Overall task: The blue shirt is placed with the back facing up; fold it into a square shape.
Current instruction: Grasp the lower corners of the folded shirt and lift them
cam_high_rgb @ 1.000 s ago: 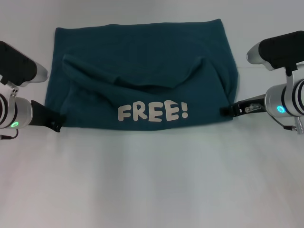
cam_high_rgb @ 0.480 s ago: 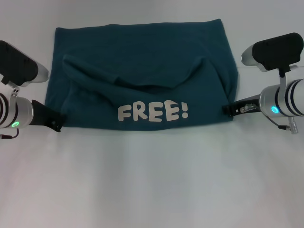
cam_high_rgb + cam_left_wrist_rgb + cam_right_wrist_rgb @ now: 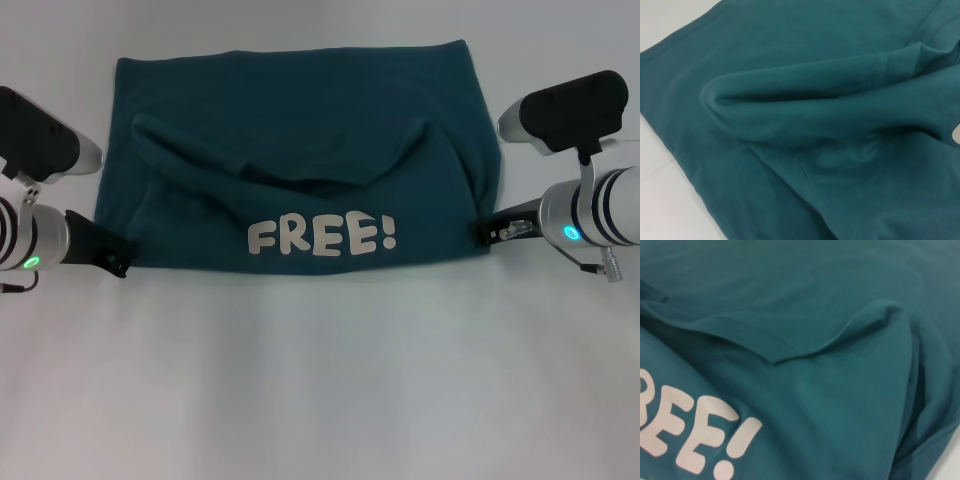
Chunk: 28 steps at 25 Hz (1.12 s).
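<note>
The blue shirt [image 3: 300, 120] lies flat on the white table [image 3: 320, 390], folded into a wide rectangle. Its near part is turned over onto the back, so the white "FREE!" lettering [image 3: 322, 236] faces up along the near edge, under a curved fold. My left gripper [image 3: 120, 262] is at the shirt's near left corner, at table height. My right gripper [image 3: 482, 232] is at the near right corner. The left wrist view shows mostly rumpled teal cloth [image 3: 815, 125]. The right wrist view shows the cloth [image 3: 830, 380] and part of the lettering [image 3: 690, 435].
The white table surface stretches wide in front of the shirt and beside both arms. The black and silver arm housings [image 3: 565, 108] stand to the left and right of the shirt.
My right arm has shifted a little to the left, its gripper still at the shirt's near right corner. The left arm and the shirt have hardly moved.
</note>
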Available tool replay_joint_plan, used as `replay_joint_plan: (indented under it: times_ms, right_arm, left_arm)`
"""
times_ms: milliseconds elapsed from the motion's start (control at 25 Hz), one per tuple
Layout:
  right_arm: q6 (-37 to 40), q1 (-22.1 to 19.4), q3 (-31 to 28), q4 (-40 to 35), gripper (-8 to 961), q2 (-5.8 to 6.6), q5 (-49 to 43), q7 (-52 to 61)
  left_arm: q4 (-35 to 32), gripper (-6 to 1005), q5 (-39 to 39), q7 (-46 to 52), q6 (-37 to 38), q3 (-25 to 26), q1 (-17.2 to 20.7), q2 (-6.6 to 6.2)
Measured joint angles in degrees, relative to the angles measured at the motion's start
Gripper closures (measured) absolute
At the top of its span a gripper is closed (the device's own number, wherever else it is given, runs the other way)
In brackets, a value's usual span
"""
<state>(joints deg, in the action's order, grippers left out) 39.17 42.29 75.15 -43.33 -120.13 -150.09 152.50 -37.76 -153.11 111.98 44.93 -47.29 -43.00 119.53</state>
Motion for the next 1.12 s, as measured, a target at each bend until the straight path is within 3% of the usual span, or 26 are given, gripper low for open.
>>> replay_joint_plan:
  times_ms: [320,760,1000,1120]
  right_arm:
    - [4.2,-1.4,-1.01,-6.14,927,0.24,3.18,0.35]
    - [8.38,-3.01,-0.63,-8.44,929,0.1,1.56,0.57]
    - [9.53,-8.1,1.52,-14.97,929,-0.19,1.23,1.97]
    - [9.89,-12.53,5.0,-20.5,929,-0.16,1.2,3.96]
  left_arm:
    - [0.06,943,0.0,-0.16,-0.03,0.0,0.15,0.07]
    - [0.0,943,0.0,-0.18,0.36,0.0,0.23,0.09]
    - [-1.52,943,0.0,-0.14,2.72,0.0,1.16,0.22]
    - [-4.76,943,0.0,-0.1,4.47,-0.07,2.83,1.09]
